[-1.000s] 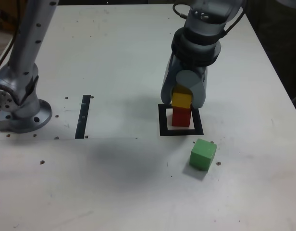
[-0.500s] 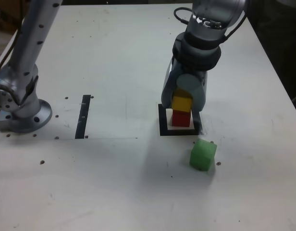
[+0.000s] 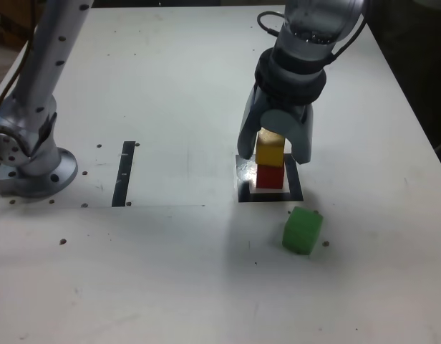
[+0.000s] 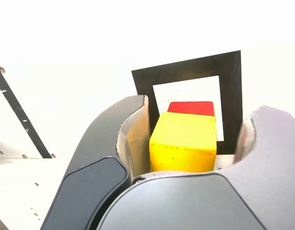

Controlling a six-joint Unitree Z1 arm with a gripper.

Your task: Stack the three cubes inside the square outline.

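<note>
Resting squarely on red cube (image 3: 270, 176): yellow cube (image 3: 270, 151).

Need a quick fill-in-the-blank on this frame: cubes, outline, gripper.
1. The yellow cube sits on top of the ____ cube.
2. The stack stands inside the square outline, while the ____ cube lies outside it on the table.
3. The gripper has its jaws ____ around the yellow cube.

Missing words: red; green; open

A small matte yellow cube (image 3: 270, 151) is stacked on a matching red cube (image 3: 270, 176) inside the thick black square outline (image 3: 243, 188), straddled by the grey gripper (image 3: 275, 153) (jaws parted).
</note>
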